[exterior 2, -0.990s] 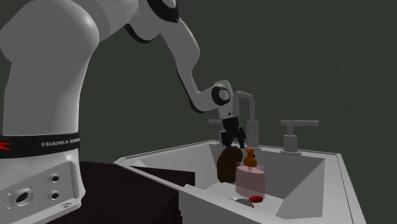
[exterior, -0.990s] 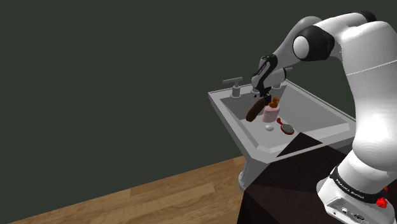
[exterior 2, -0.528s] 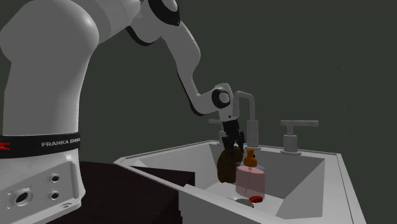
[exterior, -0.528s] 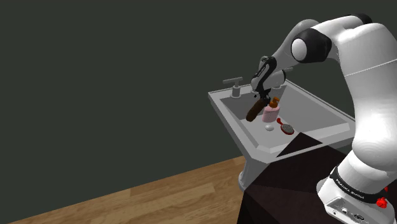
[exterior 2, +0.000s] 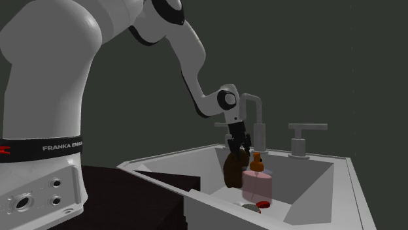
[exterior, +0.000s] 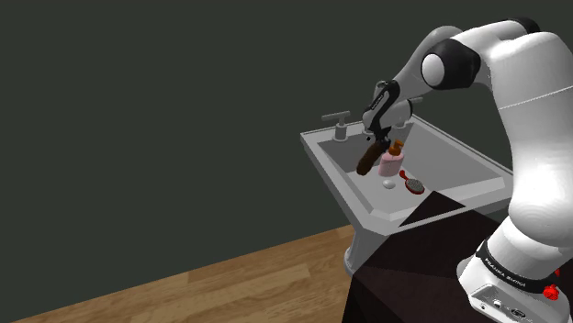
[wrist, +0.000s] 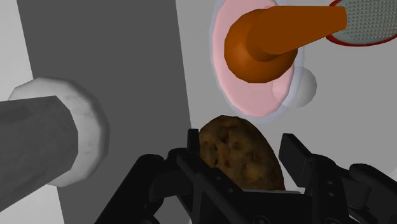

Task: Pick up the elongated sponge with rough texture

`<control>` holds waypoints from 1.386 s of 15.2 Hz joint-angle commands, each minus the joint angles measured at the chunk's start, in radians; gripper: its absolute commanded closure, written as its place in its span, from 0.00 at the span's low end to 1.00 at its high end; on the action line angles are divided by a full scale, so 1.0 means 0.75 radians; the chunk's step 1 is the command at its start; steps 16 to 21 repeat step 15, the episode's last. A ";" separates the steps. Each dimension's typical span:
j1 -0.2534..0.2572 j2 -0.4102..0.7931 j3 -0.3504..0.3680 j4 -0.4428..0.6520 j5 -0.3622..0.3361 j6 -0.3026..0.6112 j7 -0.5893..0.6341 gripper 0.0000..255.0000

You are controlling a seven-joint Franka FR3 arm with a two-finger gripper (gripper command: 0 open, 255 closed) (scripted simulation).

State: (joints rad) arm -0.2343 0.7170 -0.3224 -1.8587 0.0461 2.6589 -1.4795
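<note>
1. The jaws are around the elongated brown sponge [wrist: 240, 154] but not yet closed on it. In the wrist view its pitted face sits between the two black fingers [wrist: 193, 149], with a gap still showing beside the right one.
2. The jaws are at the sponge's upper end. In the shoulder view the rest of the sponge [exterior: 369, 158] sits below the jaws at a slant, inside the grey sink [exterior: 321, 163].
3. We judge the step in hand to be closing the jaws on the sponge.
4. Once it is held, we would rise straight along the line of the jaws and go slowly. A grip this near one end lets a long, soft piece pivot or swing.
5. The pinch should be firm, since the rough surface gives good purchase but the body may squash and slip.
6. A pink soap bottle [exterior 2: 257, 185] with an orange pump stands just beside the sponge, below and ahead of the jaws. Any sideways drift could knock it.
7. The tap [exterior 2: 252, 116] stands close behind the jaws, so we would allow for it on the way up.
8. A red-rimmed brush [exterior: 415, 185] lies beyond the bottle, apart from the jaws.
</note>
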 commanded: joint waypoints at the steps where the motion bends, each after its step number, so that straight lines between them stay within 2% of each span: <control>1: 0.003 -0.024 -0.006 -0.004 -0.004 -0.019 -0.003 1.00; 13: 0.039 -0.191 -0.050 -0.030 -0.044 -0.158 -0.002 1.00; 21: 0.040 -0.193 -0.050 -0.030 -0.044 -0.160 -0.001 1.00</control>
